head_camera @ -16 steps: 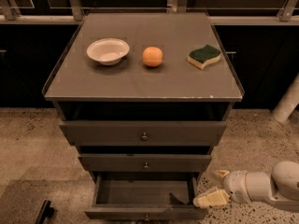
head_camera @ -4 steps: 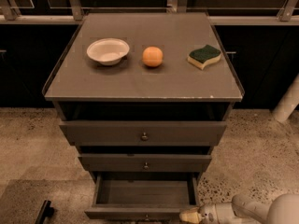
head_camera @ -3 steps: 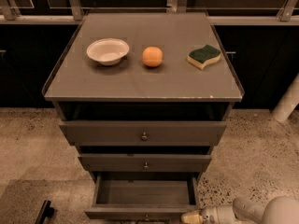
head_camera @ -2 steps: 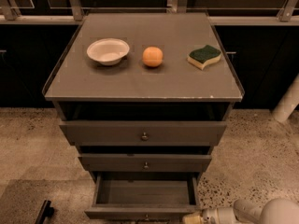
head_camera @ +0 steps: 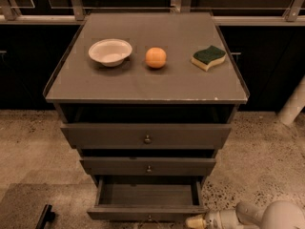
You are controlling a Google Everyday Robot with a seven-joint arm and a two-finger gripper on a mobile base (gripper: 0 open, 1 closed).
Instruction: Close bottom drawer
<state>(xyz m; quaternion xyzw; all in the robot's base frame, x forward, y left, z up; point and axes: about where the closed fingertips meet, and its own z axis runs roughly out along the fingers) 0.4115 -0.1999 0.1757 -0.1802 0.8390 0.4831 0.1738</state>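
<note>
**Gripper dropping to the front of the open bottom drawer**

Camera view: the bottom drawer [head_camera: 124, 213] is standing pulled out below the front edge of the bench [head_camera: 143, 85], its inside showing bare, with its low front panel forward of the 2 drawers above. The middle drawer [head_camera: 181, 166] and the top drawer [head_camera: 105, 135] are sitting further in.

The gripper [head_camera: 194, 222] is lying low under the bench's front right corner, its pale tip just at the right end of the bottom drawer's front; whether it is open or closed I cannot tell. Over the last 5 seconds it has been moving down and inward from beside the drawer's right side to this spot in front of the panel, while the drawer is showing a slight move inward just now.

That is reading as lining up for a push; the closing itself is just starting.

On the bench top, a white bowl [head_camera: 110, 51], an orange [head_camera: 156, 57] and a green-topped sponge [head_camera: 208, 57] are sitting in a row toward the back edge.
</note>
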